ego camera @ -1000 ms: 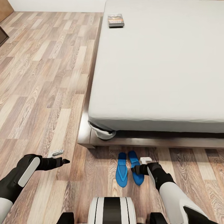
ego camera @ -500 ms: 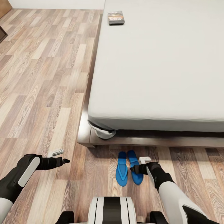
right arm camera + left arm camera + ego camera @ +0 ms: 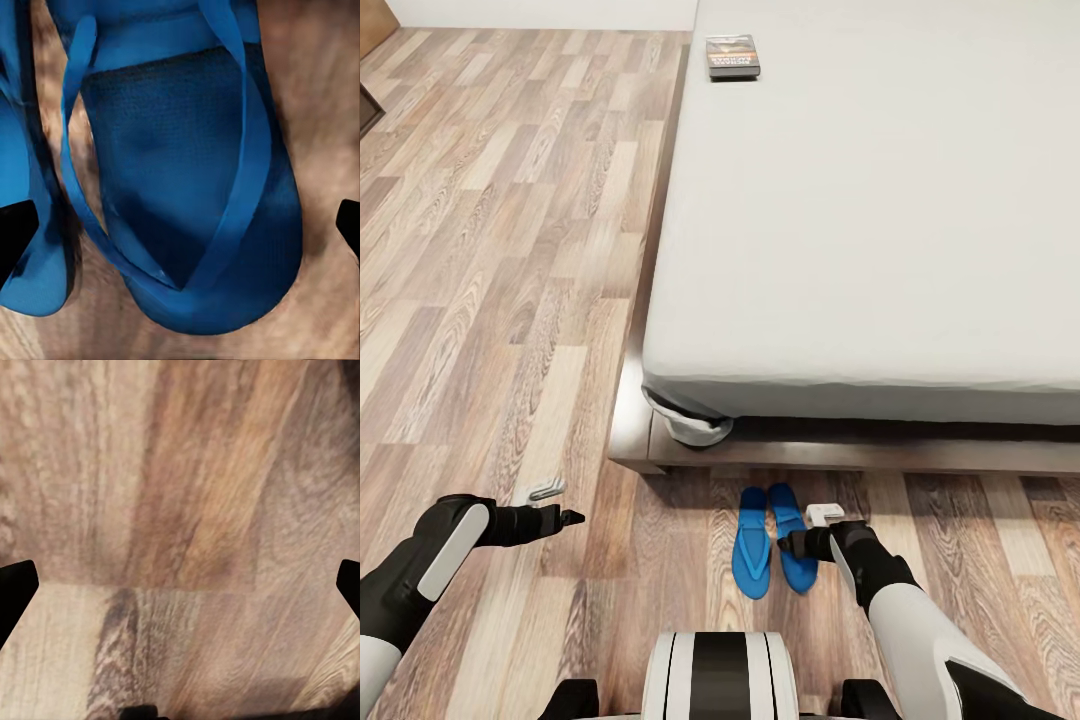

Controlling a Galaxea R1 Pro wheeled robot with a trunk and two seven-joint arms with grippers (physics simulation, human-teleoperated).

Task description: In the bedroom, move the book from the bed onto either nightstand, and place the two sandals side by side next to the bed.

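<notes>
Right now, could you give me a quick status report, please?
Left gripper open over bare floor. Right gripper open above one of two sandals, side by side by the bed. Book on bed. Nothing in the way.

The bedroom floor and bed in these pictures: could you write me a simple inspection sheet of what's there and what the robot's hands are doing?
Surface: wood-plank floor, bare under the left gripper.
Job's things: book lies flat on the bed near its far left edge. Two blue sandals lie side by side on the floor just off the bed's foot, close together.
Clutter: small grey item on the floor just beyond the left gripper, small white one by the right gripper.
Grippers: left gripper hangs over bare floor, open and empty. Right gripper sits over the right-hand sandal, open, fingers wide either side of its strap end, not gripping.
Cables: nothing seen.
Surroundings: dark wooden bed frame; pale wall beyond.
</notes>
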